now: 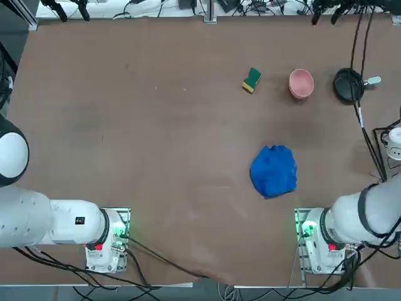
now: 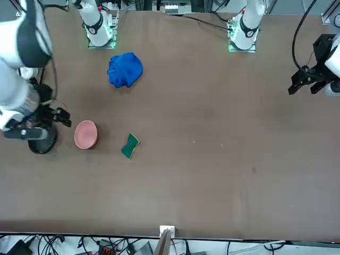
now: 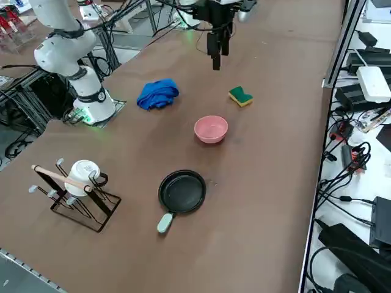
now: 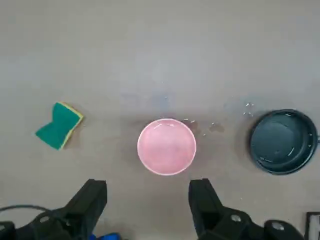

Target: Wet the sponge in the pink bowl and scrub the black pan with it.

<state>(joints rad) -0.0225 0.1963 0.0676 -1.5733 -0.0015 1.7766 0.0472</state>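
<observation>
The sponge point(image 1: 252, 79) point(image 3: 241, 96) point(image 4: 59, 125), dark green over yellow, lies on the brown table, bent at the middle. To its right stands the pink bowl point(image 1: 301, 83) point(image 2: 85, 134) point(image 3: 211, 129) point(image 4: 166, 146), upright. Further right is the black pan point(image 1: 346, 86) point(image 3: 182, 191) point(image 4: 283, 141), its pale handle pointing toward the table's right edge. My right gripper point(image 4: 147, 186) point(image 3: 218, 58) hangs high above the table, roughly over the bowl. It points down, open and holding nothing. In the front view my arm partly covers the pan point(image 2: 42, 144).
A crumpled blue cloth point(image 1: 274, 170) point(image 3: 157, 93) lies between the bowl and my right arm's base. A wire rack with a white mug point(image 3: 76, 189) stands at the table's right edge, near the pan. A black cable point(image 1: 366, 125) hangs over the pan's side of the table.
</observation>
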